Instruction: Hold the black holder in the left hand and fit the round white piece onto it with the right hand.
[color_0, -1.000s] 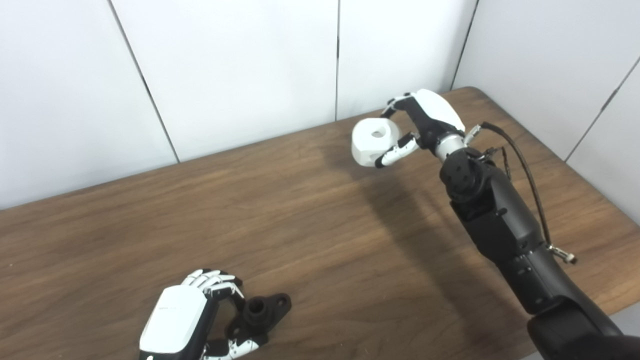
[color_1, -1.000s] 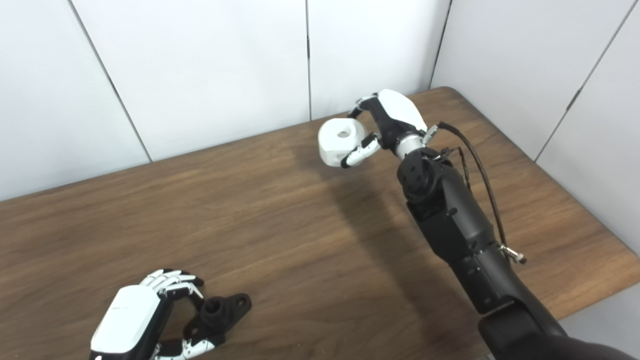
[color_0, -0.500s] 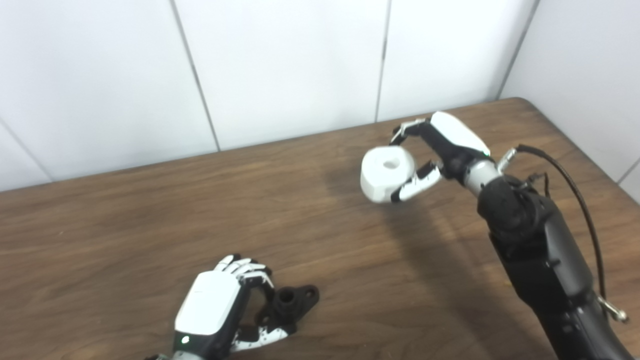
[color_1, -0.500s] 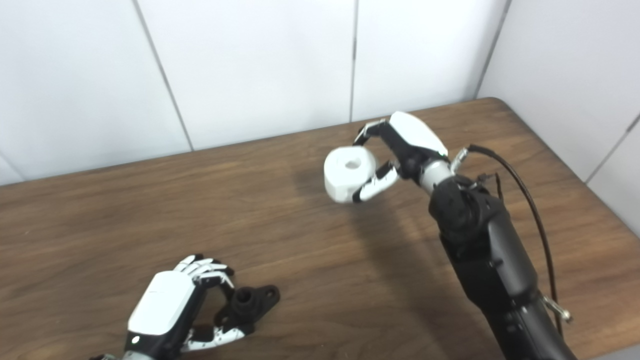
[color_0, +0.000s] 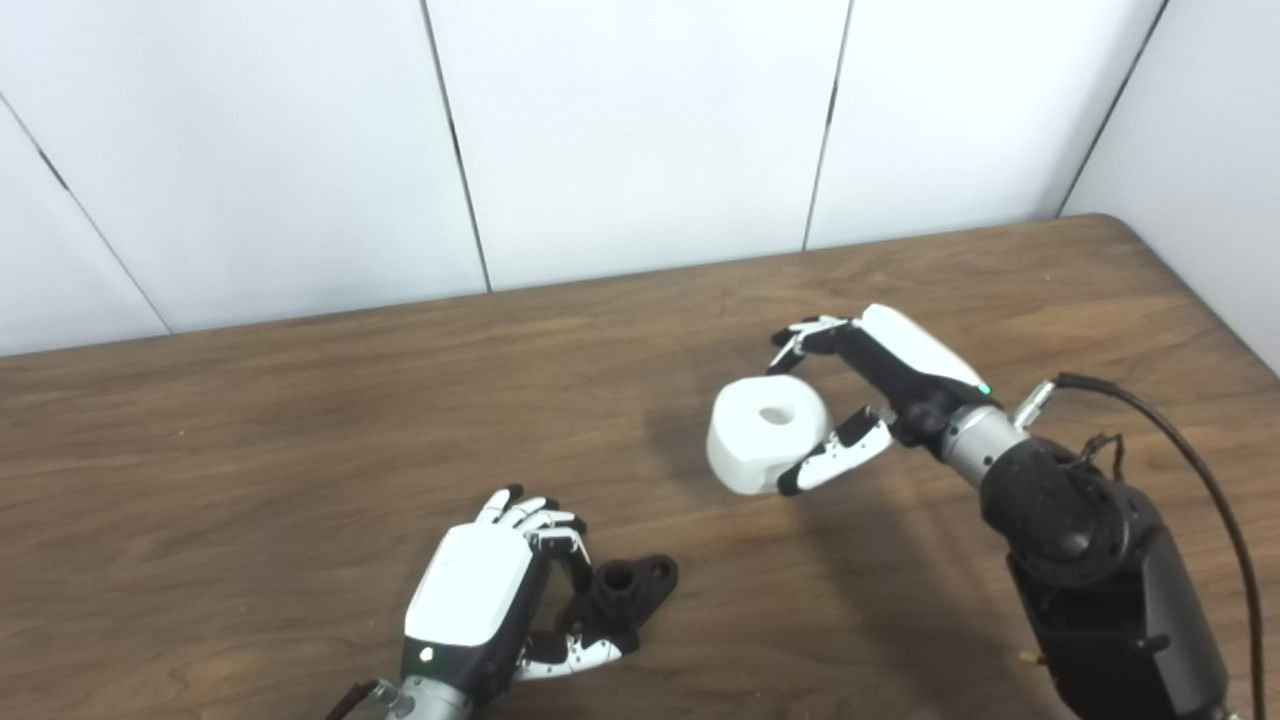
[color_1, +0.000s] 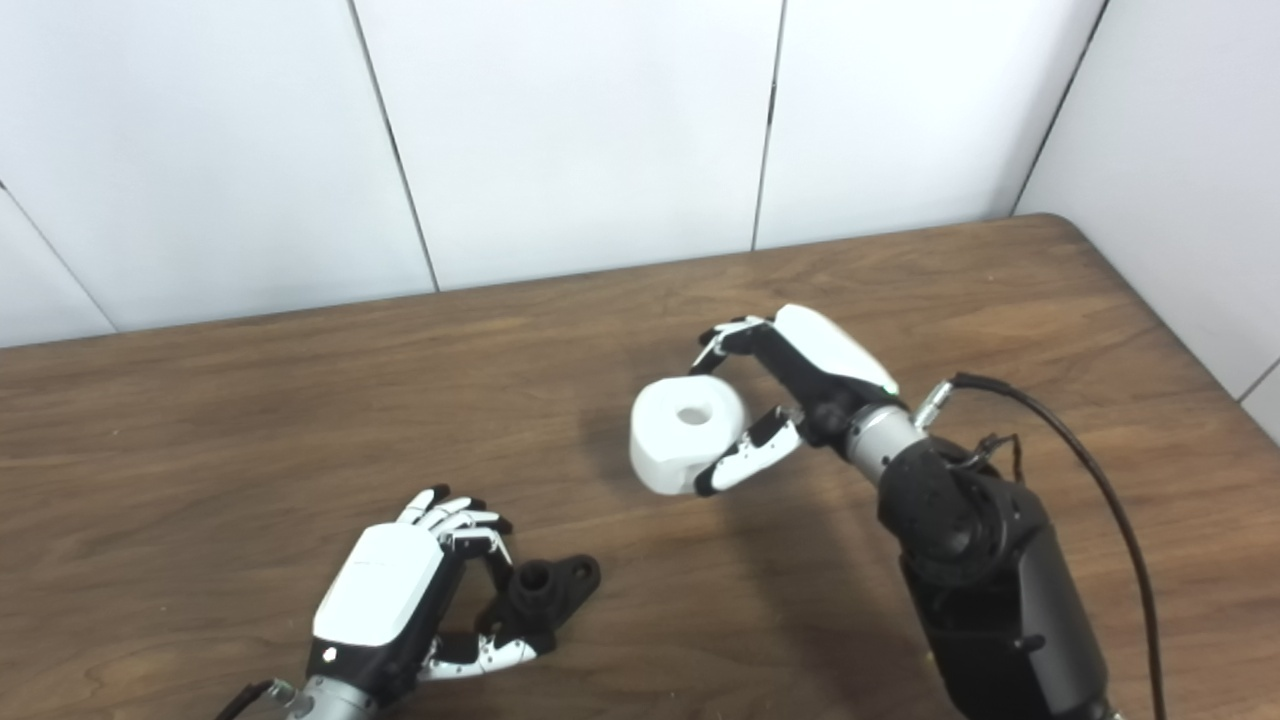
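At a brown wooden table set against white wall panels, I work with two hands on two parts: one black holder and one round white piece.

My left hand, entering at the lower left of the frame, rests low over the tabletop with its fingers curled around the near end of the black holder. The holder lies at the lower centre of the frame, on or just above the wood; I cannot tell which. It has one upright round socket in its middle and one flat ear with a hole pointing toward the right. A small green light glows on the back of this hand near the wrist.

My right hand, at the centre right, grips the round white piece between thumb and fingers. The piece is a stubby white cylinder with one hole in its upper face, and it hangs in the air above the table, up and to the right of the holder and well apart from it. Its shadow falls on the wood just to its left.

One black cable loops from my right wrist along the dark forearm at the lower right. No brand, label or writing is legible on either part or on my hands.
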